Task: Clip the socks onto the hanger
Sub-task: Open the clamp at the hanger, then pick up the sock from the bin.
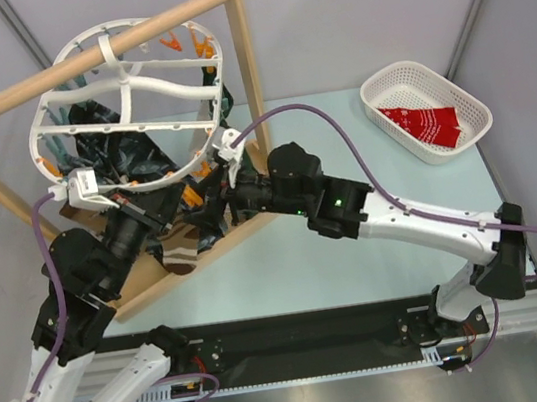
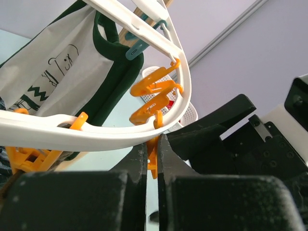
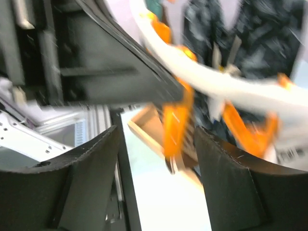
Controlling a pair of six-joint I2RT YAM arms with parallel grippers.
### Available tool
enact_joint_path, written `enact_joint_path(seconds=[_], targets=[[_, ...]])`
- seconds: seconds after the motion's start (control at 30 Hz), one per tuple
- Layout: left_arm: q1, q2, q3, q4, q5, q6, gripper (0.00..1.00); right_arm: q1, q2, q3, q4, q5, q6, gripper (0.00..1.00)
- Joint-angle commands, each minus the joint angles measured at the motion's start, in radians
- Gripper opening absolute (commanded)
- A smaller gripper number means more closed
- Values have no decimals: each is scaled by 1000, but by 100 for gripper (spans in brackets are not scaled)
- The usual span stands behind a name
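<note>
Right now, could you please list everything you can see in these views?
table: one, pale teal, under everything.
wooden rack: one, pale wood, table's back left.
hanger: one, white, hung on the wooden rack.
orange clips: several, orange, along the hanger's rim.
dark socks: several, dark patterned, hanging under the hanger.
brown striped sock: one, brown-cream, by the rack's base.
basket: one, white mesh, table's back right.
red sock: at least one, red, in the basket.
left end effector: one, black, shut on an orange clip.
right end effector: one, black, open by the same clip.
</note>
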Motion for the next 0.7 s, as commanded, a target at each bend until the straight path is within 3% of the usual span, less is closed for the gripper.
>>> enact_joint_path(seconds=[0.0, 0.1, 0.3, 0.43, 0.47, 0.57, 0.67], targets=[[2, 11, -3, 26, -18, 2, 0, -66, -141, -52, -37, 93, 41, 70], [1, 3, -2, 19, -26, 9, 0, -151, -272, -136, -118, 133, 92, 65], [2, -26, -3, 15, -38, 31, 0, -531, -468, -248, -270, 240, 150, 59], [2, -40, -8, 15, -43, 43, 0, -844, -439, -291, -281, 205, 179, 58], [2, -43, -9, 13, -43, 46, 0, -981, -407, -308, -259, 181, 190, 57], [2, -58, -28, 24, -38, 49, 0, -1184, -328, -345, -169, 105, 253, 57], [2, -73, -43, 29, -43, 54, 0, -1294, -180, -327, -112, 97, 343, 62]])
